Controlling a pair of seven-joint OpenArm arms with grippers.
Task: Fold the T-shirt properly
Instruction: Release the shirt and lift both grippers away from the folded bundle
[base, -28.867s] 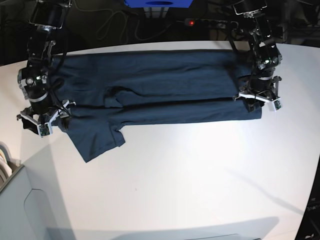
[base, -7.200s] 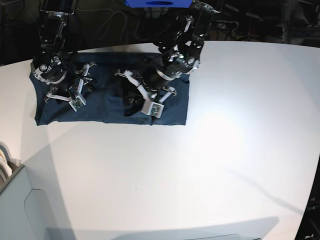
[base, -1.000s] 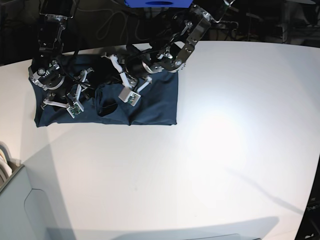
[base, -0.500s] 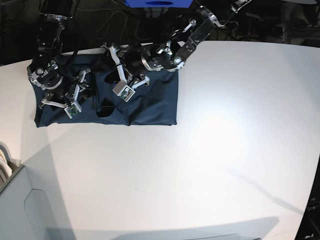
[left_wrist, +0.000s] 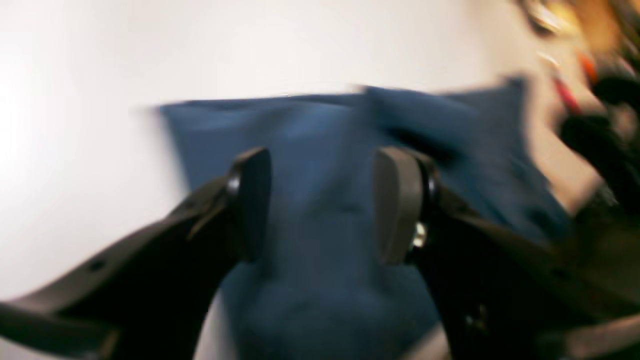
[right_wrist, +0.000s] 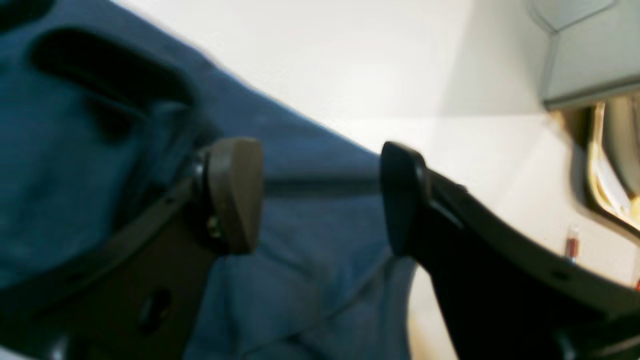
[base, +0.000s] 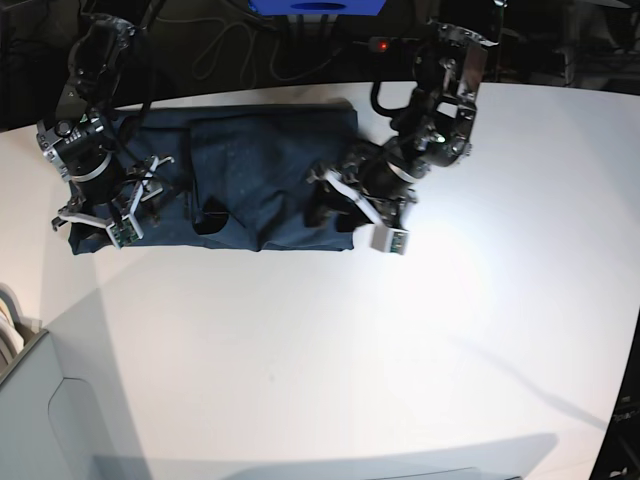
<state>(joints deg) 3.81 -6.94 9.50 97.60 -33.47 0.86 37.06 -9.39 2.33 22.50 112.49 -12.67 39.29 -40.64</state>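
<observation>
T-shirt (base: 260, 170) folded flat on table (base: 400, 340), left tool (left_wrist: 320, 205) and right tool (right_wrist: 320, 195) both spread, empty

One T-shirt (base: 250, 165) is seen on one table (base: 400, 330). Two grippers are counted: left gripper (base: 365, 215), right gripper (base: 95, 215). One grey bin (base: 40, 420) is seen.
</observation>
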